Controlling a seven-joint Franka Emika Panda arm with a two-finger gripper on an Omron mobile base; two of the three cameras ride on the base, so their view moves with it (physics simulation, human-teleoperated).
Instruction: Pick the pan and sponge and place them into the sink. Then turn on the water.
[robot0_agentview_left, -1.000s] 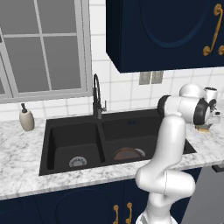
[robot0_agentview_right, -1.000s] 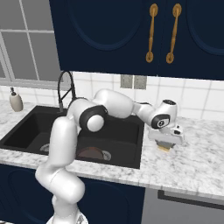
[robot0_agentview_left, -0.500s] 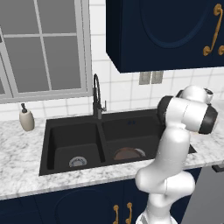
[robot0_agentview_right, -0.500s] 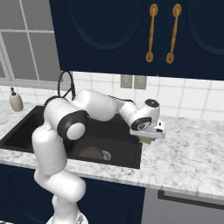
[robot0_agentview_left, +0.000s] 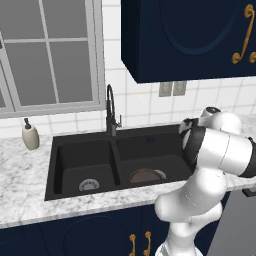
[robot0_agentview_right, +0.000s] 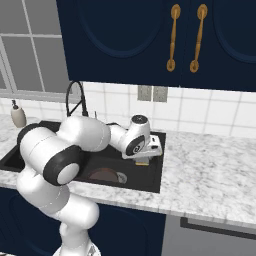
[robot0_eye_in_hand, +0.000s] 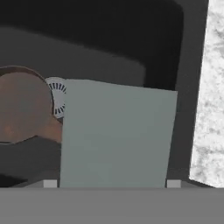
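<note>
The white robot arm is reaching over the right basin of the large black double-basin sink (robot0_agentview_right: 152, 181), and its two-finger gripper (robot0_agentview_right: 143, 161) is hanging just above that basin's right part. Between the fingers a small rectangular yellow sponge (robot0_agentview_right: 143, 162) is sitting; in the hand view it is appearing as a pale grey-green block (robot0_eye_in_hand: 116, 135) spanning from one fingertip to the other, so the jaws are standing wide and clamping on the sponge.

The round, shallow, dark brown frying pan (robot0_agentview_left: 144, 175) is lying on the floor of the right basin, partly covering the round silver drain (robot0_agentview_left: 160, 174) at its 3 o'clock side. In the hand view the pan (robot0_eye_in_hand: 24, 105) is lying at 9 o'clock of the sponge, below it.

The tall black arched faucet (robot0_agentview_left: 110, 111) is standing behind the divider between the two basins; no stream is showing. The left basin's silver drain (robot0_agentview_left: 88, 185) is lying uncovered. A beige soap dispenser bottle (robot0_agentview_left: 30, 135) is standing on the white marbled counter (robot0_agentview_right: 215, 175), at 9 o'clock of the sink.
</note>
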